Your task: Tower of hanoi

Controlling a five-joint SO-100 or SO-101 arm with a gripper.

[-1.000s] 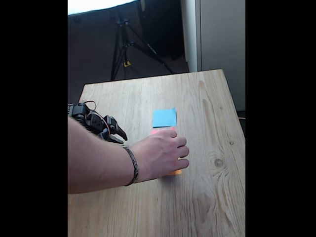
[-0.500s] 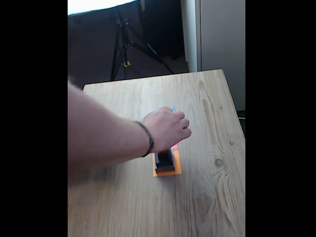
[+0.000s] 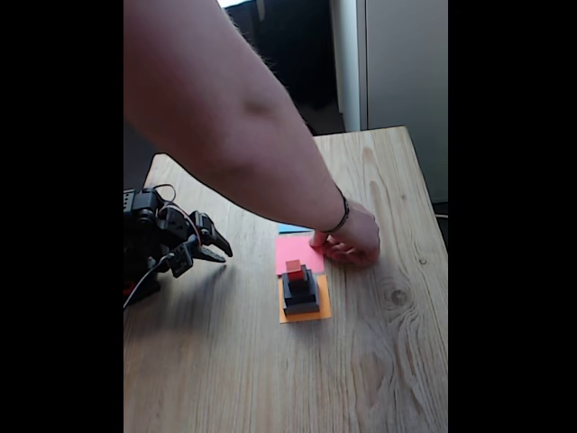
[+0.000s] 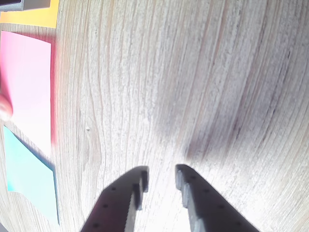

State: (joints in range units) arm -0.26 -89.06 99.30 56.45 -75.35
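The tower of hanoi point(image 3: 300, 290) stands stacked on an orange paper square point(image 3: 306, 313): a wide grey block at the bottom, darker blocks above, and a tiny red cube point(image 3: 294, 268) on top. In the fixed view my gripper point(image 3: 219, 250) rests at the table's left side, well left of the stack. Its jaws are a little apart with nothing between them. The wrist view shows the gripper point(image 4: 161, 174) over bare wood, with a corner of the grey block point(image 4: 24, 4) at the top left.
A person's arm reaches in from the upper left, and the hand point(image 3: 353, 240) presses the right edge of the pink paper point(image 3: 294, 250). Only a sliver of the blue paper point(image 3: 290, 228) shows behind it. Pink point(image 4: 29, 87), blue point(image 4: 29, 179) and orange point(image 4: 34, 17) papers line the wrist view's left side.
The hand lifted off the stack and moved to the right edge of the pink paper, uncovering the tower on the orange square. My gripper stayed in place.
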